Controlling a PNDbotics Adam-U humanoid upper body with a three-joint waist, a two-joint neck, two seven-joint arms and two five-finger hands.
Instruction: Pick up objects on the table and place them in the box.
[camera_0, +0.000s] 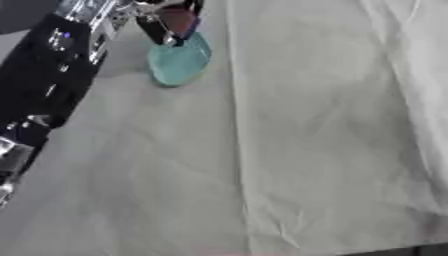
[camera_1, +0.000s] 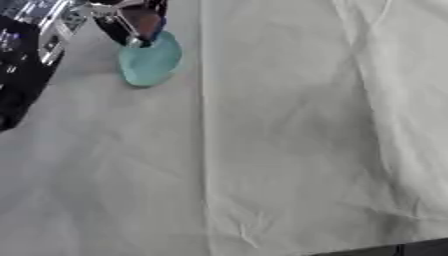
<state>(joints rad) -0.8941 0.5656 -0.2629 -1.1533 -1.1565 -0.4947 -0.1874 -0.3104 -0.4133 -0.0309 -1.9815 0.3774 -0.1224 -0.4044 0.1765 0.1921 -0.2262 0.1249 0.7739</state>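
Although its exact make cannot be read, the teal object looks smooth and rounded, but what it is cannot be told, nor whether it is light or heavy, stiff or pliable; it does not look fragile, though a smooth skin could let it slide between hard fingers. It sits at the far left of the white tablecloth, just left of the long crease that runs down the cloth, and its bottom rests on the cloth, with a faint shadow beneath it. The left hand comes in from the upper left on its black and silver arm, and its dark fingers are curled at the top edge of the teal object, with a reddish-brown patch and a bit of blue showing between them just above that edge, too unclear to name. The body of the object lies below and slightly right of the fingers, toward the crease. Whether the fingers are closed on anything, be it the upper rim or whatever shows between them, cannot be told. The right hand shows in neither view, and no box is visible anywhere around the teal object.
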